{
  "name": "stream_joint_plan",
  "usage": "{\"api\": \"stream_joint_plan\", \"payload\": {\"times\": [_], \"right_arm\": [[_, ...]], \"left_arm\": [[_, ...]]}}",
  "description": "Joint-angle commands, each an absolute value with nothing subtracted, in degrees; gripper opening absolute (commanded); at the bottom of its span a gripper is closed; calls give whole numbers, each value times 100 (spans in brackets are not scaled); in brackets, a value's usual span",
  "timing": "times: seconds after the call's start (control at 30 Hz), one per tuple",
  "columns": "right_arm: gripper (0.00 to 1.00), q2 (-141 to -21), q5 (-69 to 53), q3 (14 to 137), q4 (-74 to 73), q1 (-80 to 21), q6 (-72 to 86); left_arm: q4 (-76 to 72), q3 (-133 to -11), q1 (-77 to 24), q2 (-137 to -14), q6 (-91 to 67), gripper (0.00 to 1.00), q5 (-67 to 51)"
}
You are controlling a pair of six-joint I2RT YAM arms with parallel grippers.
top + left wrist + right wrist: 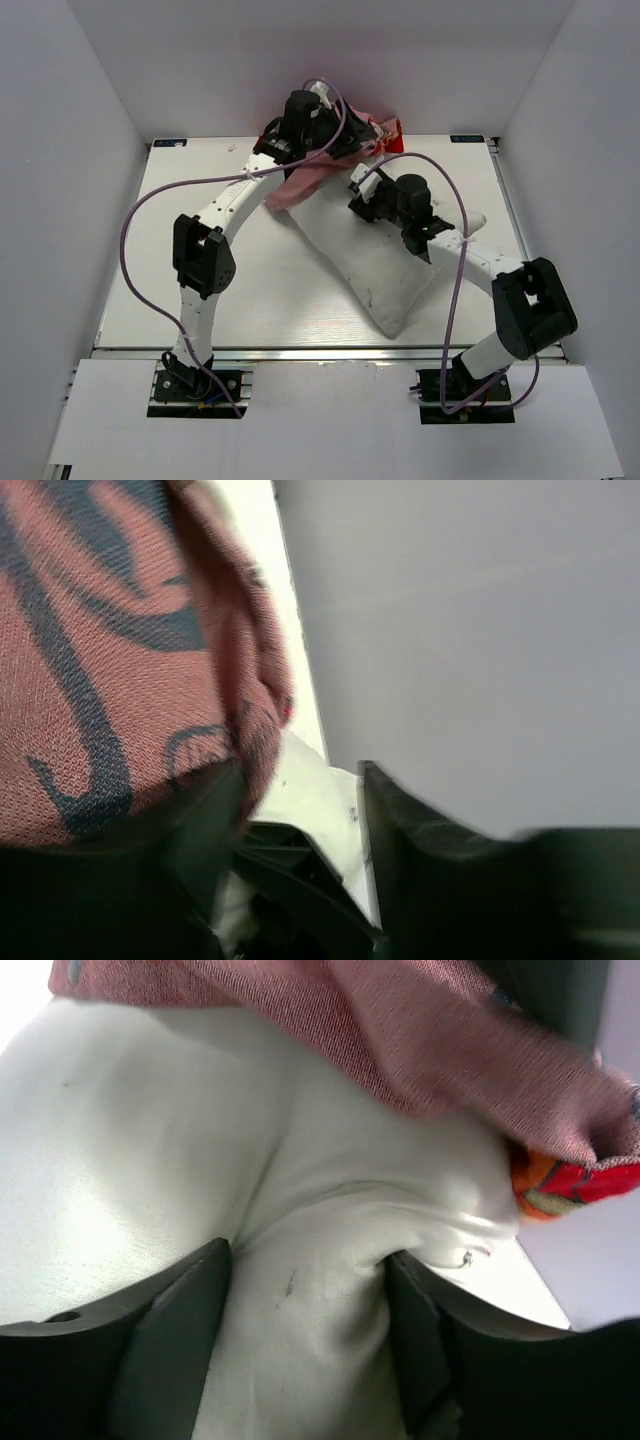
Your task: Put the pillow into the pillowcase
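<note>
We see the pillow [370, 260] lying slantwise across the middle of the table [250, 300]. One of its corners points toward the near edge, and its far end is tucked under the pillowcase [315, 178]. The pillowcase is bunched at the far edge of the table, pink inside showing, with a bit of red print off to the right.

The left gripper [295, 780] hangs over that bunch at the far centre. Its jaws stand apart, and the pink cloth with dark lines drapes against the left finger [205, 825] without being pinched. That view is blurred, so the white strip in the gap may be pillow or table; we cannot tell which.

The right gripper [305, 1260] sits on the far part of the pillow, just on the near side of the pillowcase. Its jaws are spread wide, straddling a raised ridge of white pillow fabric that fills the gap. The pillowcase's edge hangs just beyond the fingers [170, 1330].
</note>
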State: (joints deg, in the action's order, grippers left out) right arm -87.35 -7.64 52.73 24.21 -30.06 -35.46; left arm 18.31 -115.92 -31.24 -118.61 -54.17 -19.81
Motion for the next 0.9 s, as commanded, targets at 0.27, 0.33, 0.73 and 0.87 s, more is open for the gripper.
{"api": "stream_joint_plan", "payload": {"times": [0.27,0.33,0.73,0.87], "right_arm": [[89,-7155,-2863,5669,642,-2337,-3393],[89,-7119,-2629,5853,327,-2730,-3270],[89,-9392,2098,6844,106,-4649,-2215],[89,-10141,3286,6908,833,-4632,-3003]], "left_arm": [[3191,-11545,-2488,-9552,-3499,88,8],[3260,-10762,-2435,-9029,-3384,88,350],[3173,-6189,-2373,-6145,-4147,89,1450],[3112,-5556,-2373,-5696,-4420,89,1485]]}}
